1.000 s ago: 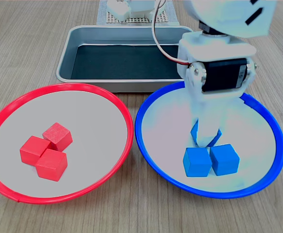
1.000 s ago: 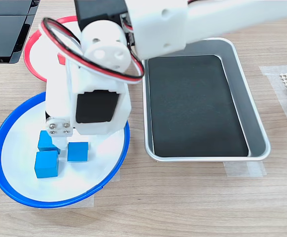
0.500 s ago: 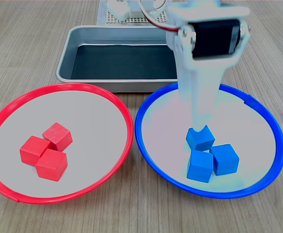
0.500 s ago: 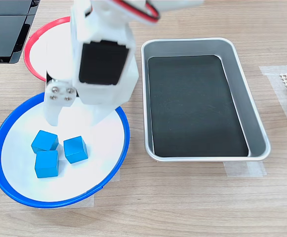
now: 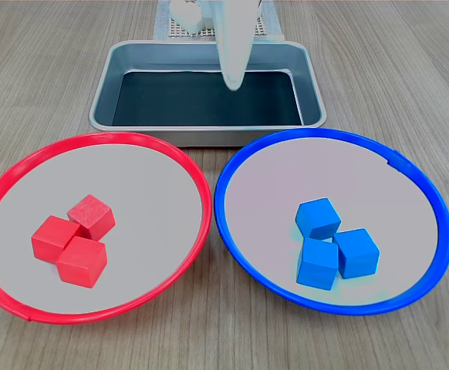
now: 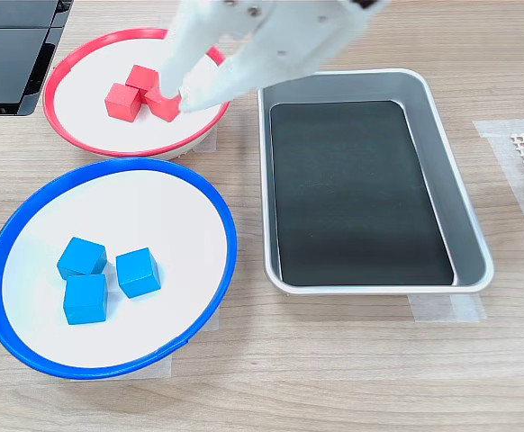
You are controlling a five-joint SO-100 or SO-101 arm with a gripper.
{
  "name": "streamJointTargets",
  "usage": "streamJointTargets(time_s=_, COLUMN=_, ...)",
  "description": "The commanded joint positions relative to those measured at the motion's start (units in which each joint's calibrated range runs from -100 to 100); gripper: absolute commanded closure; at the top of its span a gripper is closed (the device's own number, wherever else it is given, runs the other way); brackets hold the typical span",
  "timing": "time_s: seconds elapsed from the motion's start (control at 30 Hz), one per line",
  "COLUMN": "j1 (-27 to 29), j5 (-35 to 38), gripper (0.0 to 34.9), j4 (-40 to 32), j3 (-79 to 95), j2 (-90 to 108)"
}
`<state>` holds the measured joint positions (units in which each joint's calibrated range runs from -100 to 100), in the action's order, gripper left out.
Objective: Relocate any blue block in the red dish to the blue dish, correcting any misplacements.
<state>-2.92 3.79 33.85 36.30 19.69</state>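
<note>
Pulls up and away from the blue dish [image 5: 332, 132] within the last second, the claw [image 6: 179, 94] now hanging high over the gap between the red dish [image 6: 48, 103] and the metal tray [image 6: 442, 162] in the second exterior view, and showing only as a pale tapered finger over the tray in the first exterior view. Holds nothing; jaws stand a little apart at the tips, with bare dish showing through the gap between the fingers. Leaves behind the blue block [image 5: 318, 219], let go half a second ago and now resting free well below the claw, inside the blue dish and just behind two more blue cubes as seen from the first exterior view's camera. Counts three blue pieces there in both exterior views, none tilted on the rim. Shows, beneath and just beside the claw tips in the second exterior view, only the red cubes [image 6: 140, 90], three of them bunched together in the red dish, with no blue among them. Looks, on that evidence, like the sorting is finished: nothing misplaced on either side, the tray empty, and no further pick called for beyond taking the arm back to rest.
</note>
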Motion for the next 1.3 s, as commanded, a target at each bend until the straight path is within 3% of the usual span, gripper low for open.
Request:
streamJointTargets(time_s=0.0, j1=1.6, j5=0.0, gripper=34.6, j4=-4.8, j3=17.1, j2=17.1)
streamJointTargets(time_s=0.2, j1=2.3, j5=-0.7, gripper=34.6, j4=-3.5, j3=38.9, j2=40.1)
streamJointTargets(time_s=0.47, j1=1.4, j5=-0.9, gripper=34.6, j4=9.7, j3=56.1, j2=67.3)
streamJointTargets(time_s=0.7, j1=1.3, j5=-1.4, gripper=34.6, j4=15.7, j3=60.0, j2=74.5)
streamJointTargets(time_s=1.27, j1=1.5, j5=-2.4, gripper=34.6, j4=19.3, j3=61.9, j2=79.3)
